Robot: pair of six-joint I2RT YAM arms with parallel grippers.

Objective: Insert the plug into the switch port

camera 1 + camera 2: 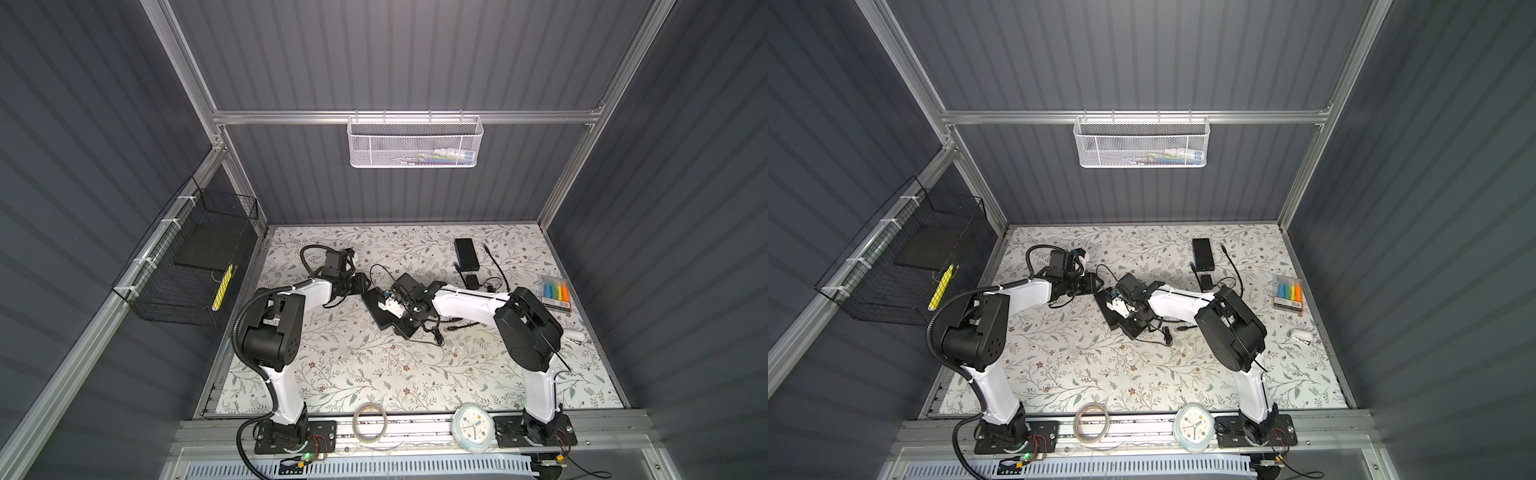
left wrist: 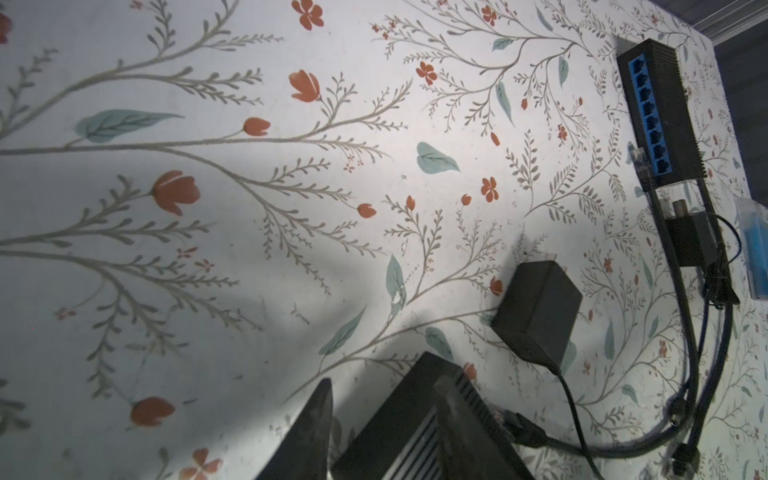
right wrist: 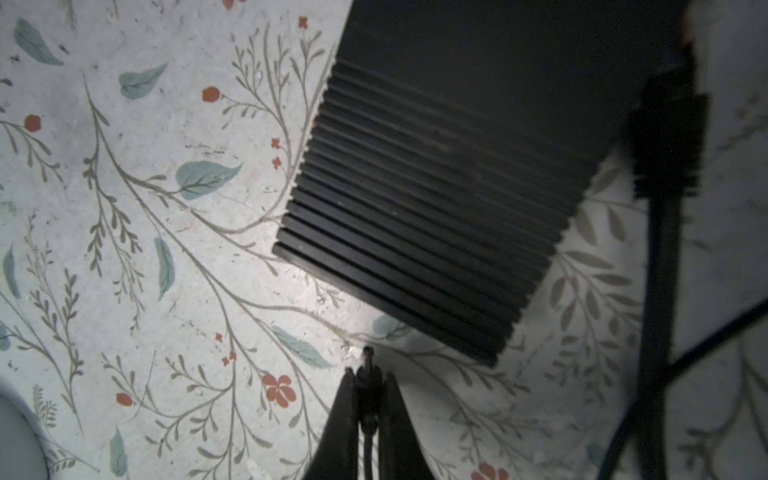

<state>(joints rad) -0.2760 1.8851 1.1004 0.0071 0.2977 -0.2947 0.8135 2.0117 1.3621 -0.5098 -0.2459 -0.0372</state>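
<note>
Right end effector (image 3: 368,372) is clamped on the plug (image 3: 367,360), a small barrel type. Its tip sticks out just past the fingertips and the cable runs back between them. Switch (image 3: 436,187) lies flat on the worktop (image 3: 124,249) right ahead of those tips, ribbed side up. Its nearest corner is close to the plug but not touching, I see bare worktop between. Can't see the port from here. A network cable boot (image 3: 665,141) sits against one edge of the switch. Left end effector (image 2: 384,386) has its fingers apart around the other end of the switch; one finger (image 2: 309,428) is clear of the case, gap showing. Further ahead of it: a power adapter (image 2: 536,316), then a second switch (image 2: 656,116) with blue ports
</note>
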